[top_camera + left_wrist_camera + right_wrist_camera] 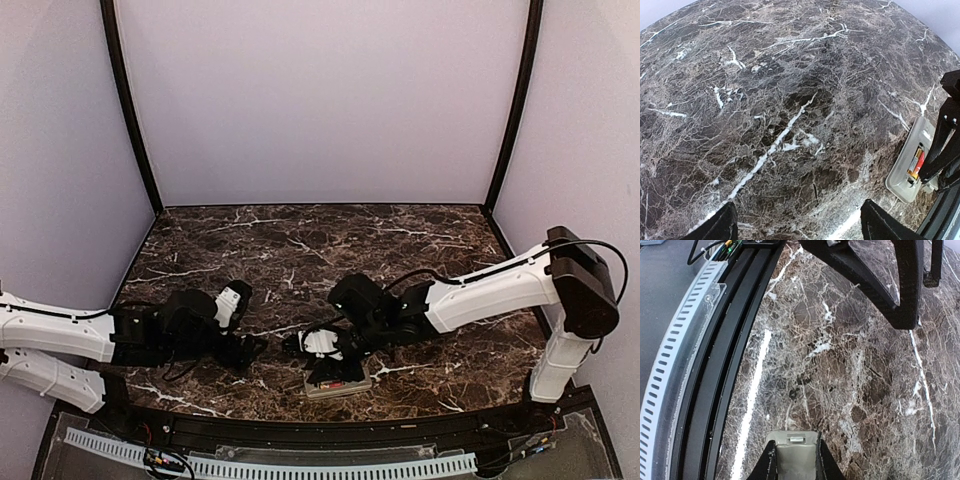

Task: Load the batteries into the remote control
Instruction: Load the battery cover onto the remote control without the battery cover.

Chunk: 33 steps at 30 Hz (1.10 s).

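Left wrist: red battery seated in remote control; right claw clamps battery cover, left claw apart. Next prob.: cover onto remote.

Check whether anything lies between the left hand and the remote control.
Nothing visible does: only marble table separates the open left hand from the remote control. The right hand is closed on the battery cover, its fingers standing by the open bay that holds a red battery.
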Motion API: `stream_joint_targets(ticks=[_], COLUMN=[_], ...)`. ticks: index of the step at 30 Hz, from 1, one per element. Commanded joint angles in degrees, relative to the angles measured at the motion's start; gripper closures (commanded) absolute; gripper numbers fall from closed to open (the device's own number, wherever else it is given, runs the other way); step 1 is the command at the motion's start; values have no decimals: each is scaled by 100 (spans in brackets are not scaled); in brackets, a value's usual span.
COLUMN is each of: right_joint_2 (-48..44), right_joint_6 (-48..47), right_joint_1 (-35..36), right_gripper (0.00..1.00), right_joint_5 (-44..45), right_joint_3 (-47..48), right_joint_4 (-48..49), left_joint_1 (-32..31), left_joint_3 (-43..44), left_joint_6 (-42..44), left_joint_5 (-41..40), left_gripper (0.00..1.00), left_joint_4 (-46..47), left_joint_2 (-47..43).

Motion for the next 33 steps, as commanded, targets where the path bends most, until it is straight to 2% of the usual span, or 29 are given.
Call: stream_joint_targets(ticks=[1, 33], right_joint_2=[127, -33], right_joint_6=[-27, 139], right_joint_1=[-42, 21], right_gripper=[95, 95], right_joint_5=[120, 454], right_joint_3=[-360, -523], right_joint_4=[482, -14], left_joint_1=[14, 15], left_joint_3=[121, 314], left_joint_6=[154, 358], left_joint_5=[-97, 90], left_gripper=[16, 16], left_joint_4=[136, 247], left_joint_2=[198, 696])
